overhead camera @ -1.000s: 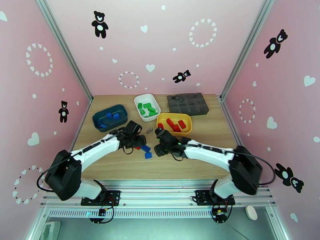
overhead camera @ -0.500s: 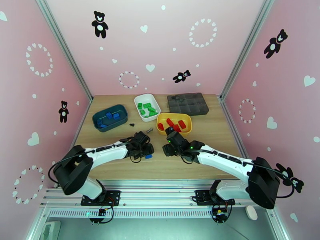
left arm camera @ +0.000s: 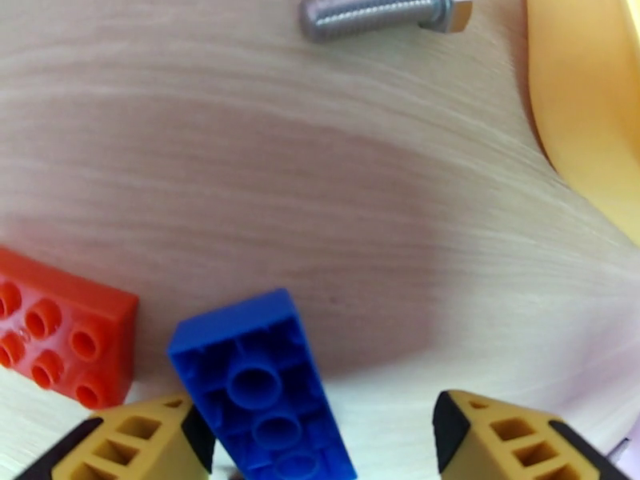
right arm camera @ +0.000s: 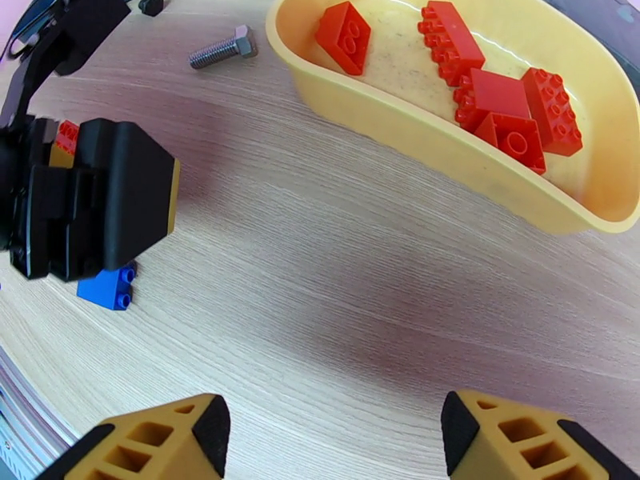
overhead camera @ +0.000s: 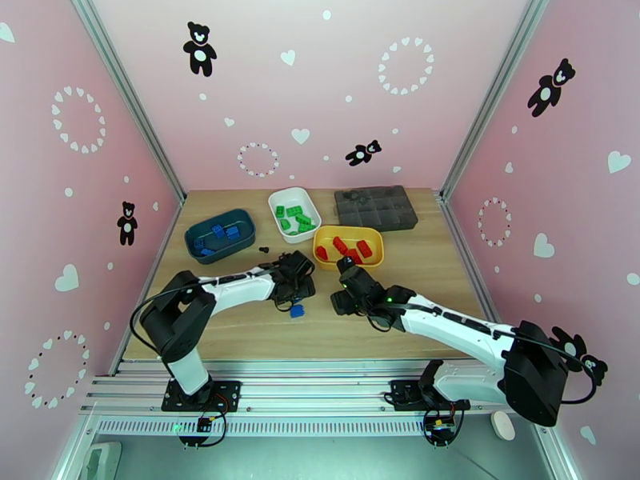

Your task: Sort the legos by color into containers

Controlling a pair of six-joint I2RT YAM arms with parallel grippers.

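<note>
**Two robot arms sorting plastic bricks**

Left jaws stand apart around an upturned blue plastic studded brick (left arm camera: 264, 386) on the wooden tabletop (left arm camera: 320, 194). A red plastic brick (left arm camera: 56, 334) lies at its 9 o'clock. Right jaws gape over bare wood, with the shallow yellow plastic tray (right arm camera: 416, 146) at 1 o'clock.

The desk (left arm camera: 360, 194) is pale, matt wood with fine straight grain. The yellow tray (right arm camera: 436, 146) is smooth plastic, its floor scuffed and speckled; beside it lies a threaded bolt (left arm camera: 376, 11) of dull silvery metal. The blue brick (left arm camera: 264, 386) and red brick (left arm camera: 56, 334) are glossy moulded plastic; the left fingers (left arm camera: 120, 442) are matt ochre plastic
</note>
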